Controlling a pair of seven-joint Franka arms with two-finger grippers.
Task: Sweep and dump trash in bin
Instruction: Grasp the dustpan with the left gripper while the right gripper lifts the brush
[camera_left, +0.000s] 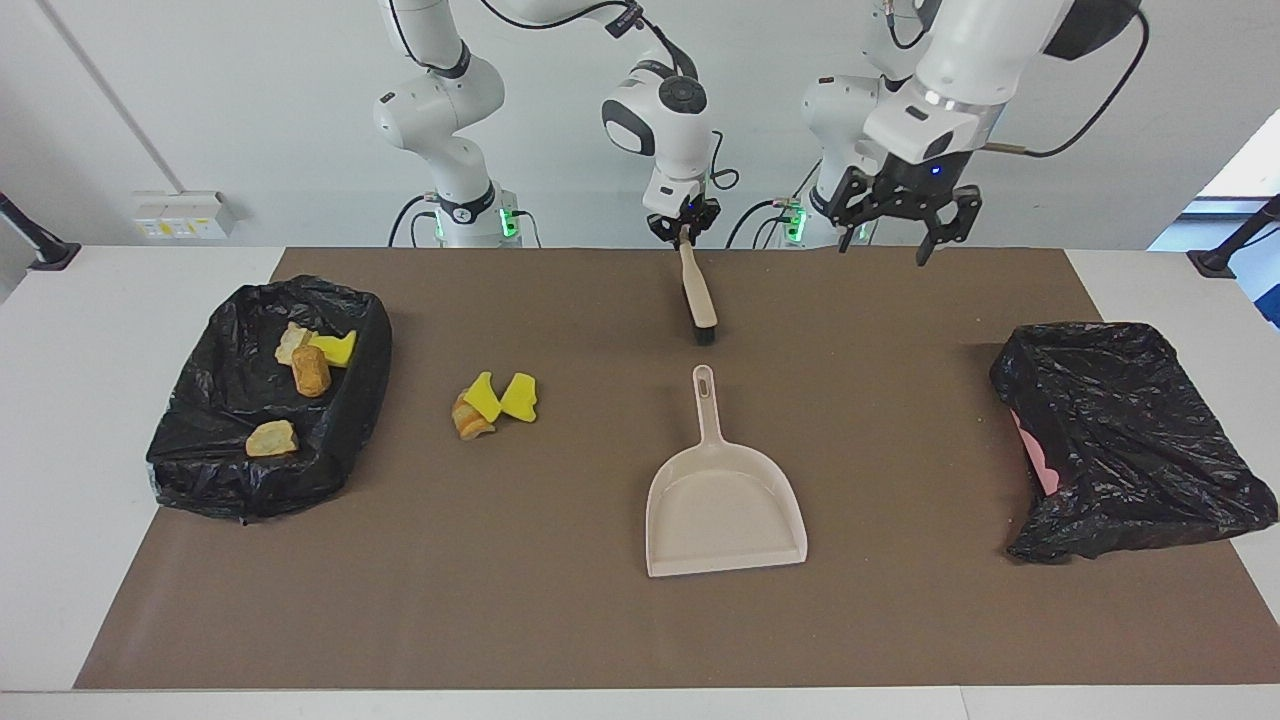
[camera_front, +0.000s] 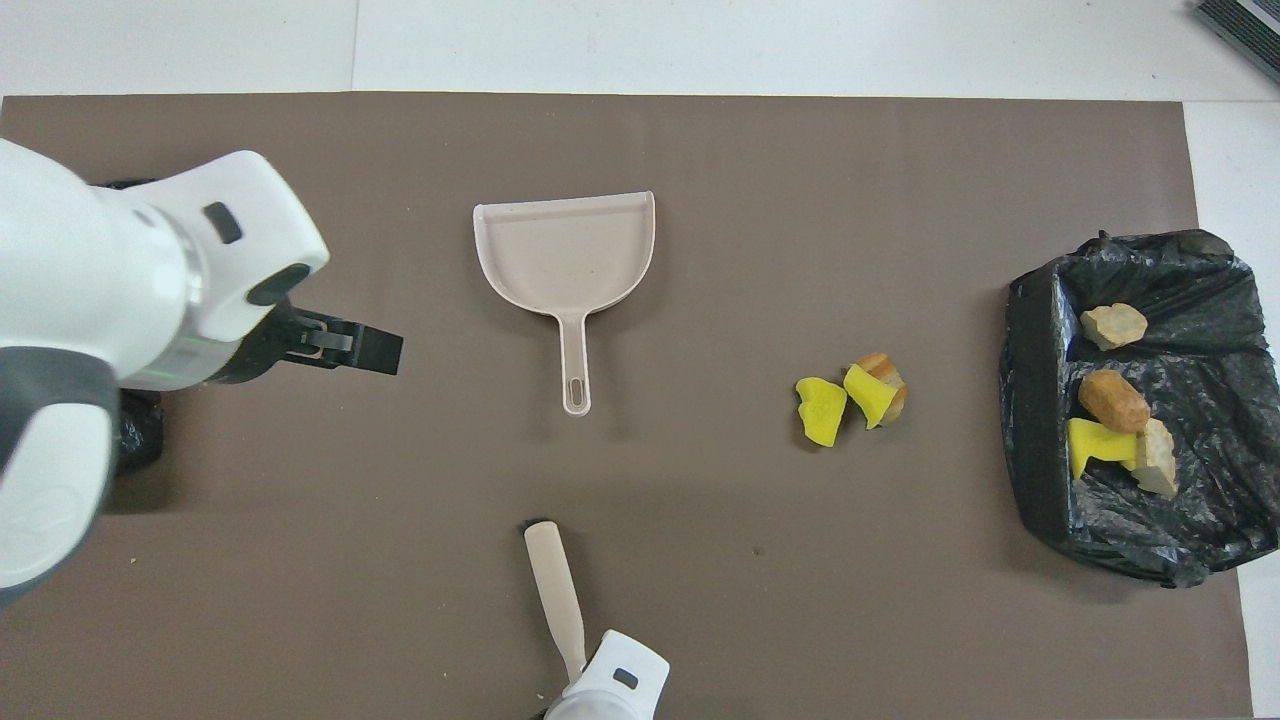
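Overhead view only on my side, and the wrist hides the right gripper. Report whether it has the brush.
Observer: The facing view shows the right gripper shut on the brush at the tip of its handle.
Operator: Give me the brush's pose.
Observer: Tilted, handle up, bristles down by the mat. I cannot tell whether they touch it.
Operator: Now the left gripper.
Observer: The left gripper is open, holds nothing and hangs raised above the mat.
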